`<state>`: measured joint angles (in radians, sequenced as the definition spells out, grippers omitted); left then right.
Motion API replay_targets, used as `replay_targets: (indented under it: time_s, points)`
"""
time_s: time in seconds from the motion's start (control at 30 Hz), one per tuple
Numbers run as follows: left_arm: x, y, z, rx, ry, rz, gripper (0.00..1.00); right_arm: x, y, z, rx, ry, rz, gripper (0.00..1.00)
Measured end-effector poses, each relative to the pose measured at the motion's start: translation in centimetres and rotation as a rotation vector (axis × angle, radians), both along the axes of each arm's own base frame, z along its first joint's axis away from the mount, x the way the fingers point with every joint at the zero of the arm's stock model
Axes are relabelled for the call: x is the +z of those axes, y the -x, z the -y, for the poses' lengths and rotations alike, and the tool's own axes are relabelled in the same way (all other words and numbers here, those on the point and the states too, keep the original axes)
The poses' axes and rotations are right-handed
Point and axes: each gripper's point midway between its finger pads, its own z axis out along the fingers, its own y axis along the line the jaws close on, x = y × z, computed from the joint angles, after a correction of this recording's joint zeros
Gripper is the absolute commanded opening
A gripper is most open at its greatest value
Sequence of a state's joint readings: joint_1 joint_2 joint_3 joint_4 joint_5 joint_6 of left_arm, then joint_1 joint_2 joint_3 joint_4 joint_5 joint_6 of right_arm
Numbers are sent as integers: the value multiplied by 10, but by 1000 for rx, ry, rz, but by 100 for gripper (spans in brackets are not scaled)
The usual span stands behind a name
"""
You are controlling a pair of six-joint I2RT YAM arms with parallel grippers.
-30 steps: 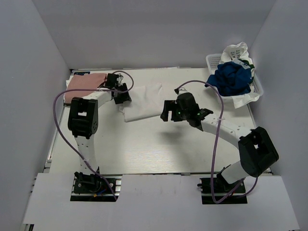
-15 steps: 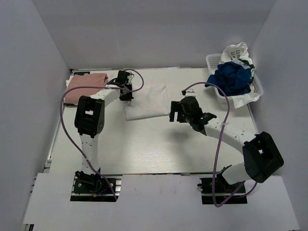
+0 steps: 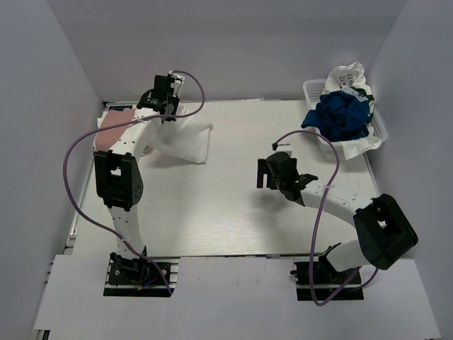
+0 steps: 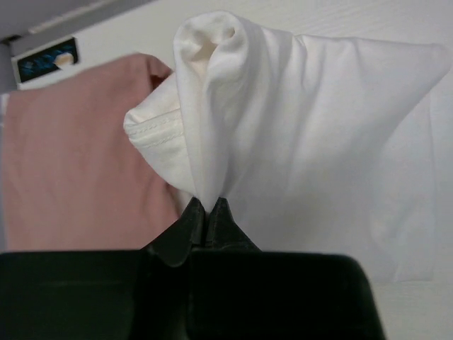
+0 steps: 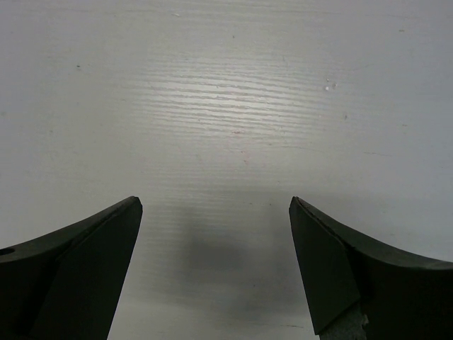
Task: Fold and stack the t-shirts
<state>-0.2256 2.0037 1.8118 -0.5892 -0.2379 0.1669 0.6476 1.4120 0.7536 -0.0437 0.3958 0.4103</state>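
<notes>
Left gripper (image 4: 207, 214): I am pinching the white t-shirt (image 4: 311, 120) tight, holding it up in the upper left of the top view.
White t-shirt: hanging from my fingers, next to the pink t-shirt (image 4: 71, 163).
Right gripper (image 5: 216, 212): I am holding it wide apart, gripping nothing, over the table (image 3: 212, 212), right of the middle.
Blue t-shirt (image 3: 340, 117): sitting in the basket (image 3: 309, 88), upper right.

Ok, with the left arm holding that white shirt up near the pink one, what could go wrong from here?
The left gripper pinches only a small bunch of the white t-shirt, so it could slip free. The shirt hangs bunched, so it may land creased or off-centre on the salmon-pink t-shirt. The right gripper is open over bare table, supporting nothing.
</notes>
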Motion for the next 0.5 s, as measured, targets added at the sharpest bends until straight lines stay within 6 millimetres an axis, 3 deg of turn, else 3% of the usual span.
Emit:
replay_targets:
  time_s: [0.33,0.5]
  points:
    - [72,-17,-52,21,-149,105,0,-10,7,16,-35,47,-4,90]
    - [88,-19,-77,54,-175,126,0,-10,6,16,-39,49,0,90]
